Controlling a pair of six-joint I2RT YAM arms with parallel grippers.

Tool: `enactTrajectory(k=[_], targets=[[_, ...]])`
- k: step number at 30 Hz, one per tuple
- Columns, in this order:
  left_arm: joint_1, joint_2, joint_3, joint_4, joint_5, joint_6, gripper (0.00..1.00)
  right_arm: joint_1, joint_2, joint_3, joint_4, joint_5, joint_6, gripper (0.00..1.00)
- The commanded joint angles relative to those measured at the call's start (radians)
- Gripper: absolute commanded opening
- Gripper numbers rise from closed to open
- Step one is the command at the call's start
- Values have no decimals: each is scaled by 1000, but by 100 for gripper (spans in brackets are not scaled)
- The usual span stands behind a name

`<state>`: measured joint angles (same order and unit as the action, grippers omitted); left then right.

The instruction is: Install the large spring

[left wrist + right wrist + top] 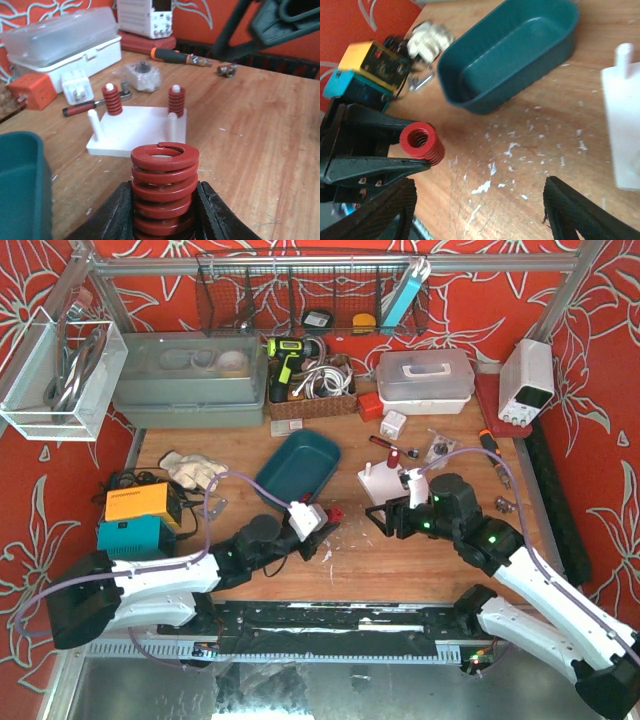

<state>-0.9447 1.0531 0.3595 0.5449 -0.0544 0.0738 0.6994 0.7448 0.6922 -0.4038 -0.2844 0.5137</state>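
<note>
**A:** How far along are things on the scuffed wooden table [420, 560]?

**B:** Roughly midway, I judge. The flat white plastic peg plate [135, 131] lies near the left gripper [165, 215], at twelve o'clock in its wrist view. That gripper clamps the large red coil spring [164, 185] upright, off the plate.

**A:** And the right gripper [477, 215]?

**B:** Spread wide, holding nothing.

**A:** What's left?

**B:** Two small red springs [113, 99] sit on pegs at eleven and one o'clock. The bare white pegs [95, 125], at nine and three, await; carrying and seating remain.
</note>
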Motion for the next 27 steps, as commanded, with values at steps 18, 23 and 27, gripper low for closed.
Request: enactTrajectory(k=[18, 23, 27], targets=[[-105, 64, -142, 408, -15, 168, 5, 202, 299, 112, 89, -125, -8, 69], [-108, 49, -148, 405, -17, 172, 5, 224, 349, 120, 98, -116, -6, 69], [-109, 51, -148, 401, -22, 179, 5, 237, 380, 129, 93, -102, -15, 68]])
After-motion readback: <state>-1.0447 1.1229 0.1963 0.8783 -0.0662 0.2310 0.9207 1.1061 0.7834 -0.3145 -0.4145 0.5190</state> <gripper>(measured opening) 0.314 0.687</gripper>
